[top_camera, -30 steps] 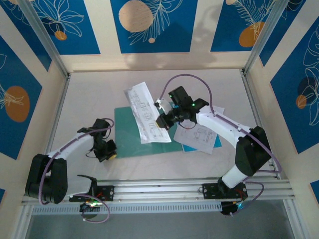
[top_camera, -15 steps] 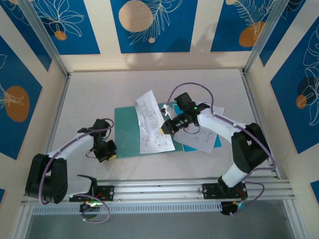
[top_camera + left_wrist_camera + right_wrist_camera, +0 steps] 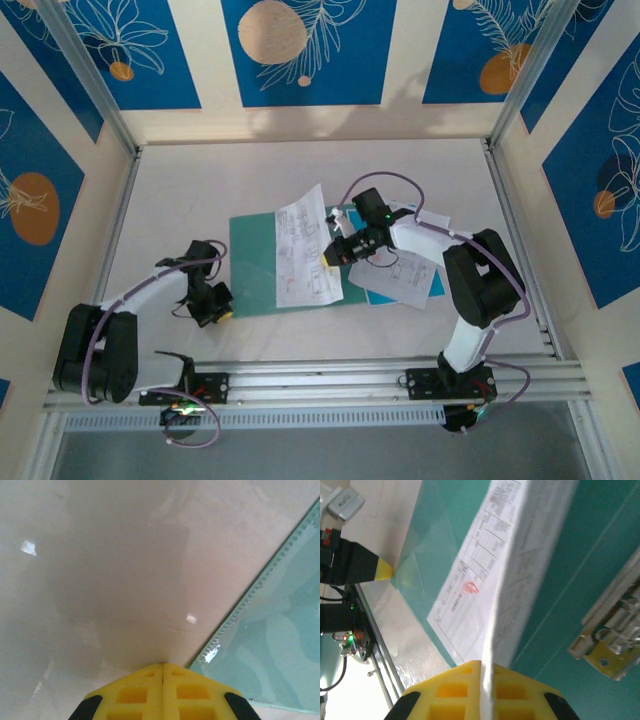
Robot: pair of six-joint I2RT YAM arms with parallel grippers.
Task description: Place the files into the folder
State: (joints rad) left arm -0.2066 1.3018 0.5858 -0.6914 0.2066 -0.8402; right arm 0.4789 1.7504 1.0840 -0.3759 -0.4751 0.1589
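Jaws of the right arm are clamped shut on the right edge of one of the files [image 3: 485, 575], a white printed sheet that runs straight out from between the yellow pads and bows a little over the open teal folder [image 3: 580, 555]. Pinching it by one edge lets the sheet be carried and laid flat across the cover rather than crumpled, as I judge it. From the top view this sheet lies slanted over the folder's right half and overhangs its far edge, so it is not yet squared up inside. A metal clip [image 3: 607, 635] sits on the folder's inner face just beside the sheet. Another printed sheet [image 3: 400, 272] lies to the right, beneath the right arm, apparently waiting its turn. Left jaws, closed on nothing, rest low on the surface [image 3: 125, 570] right at the folder's near-left corner, likely bracing it against sliding.
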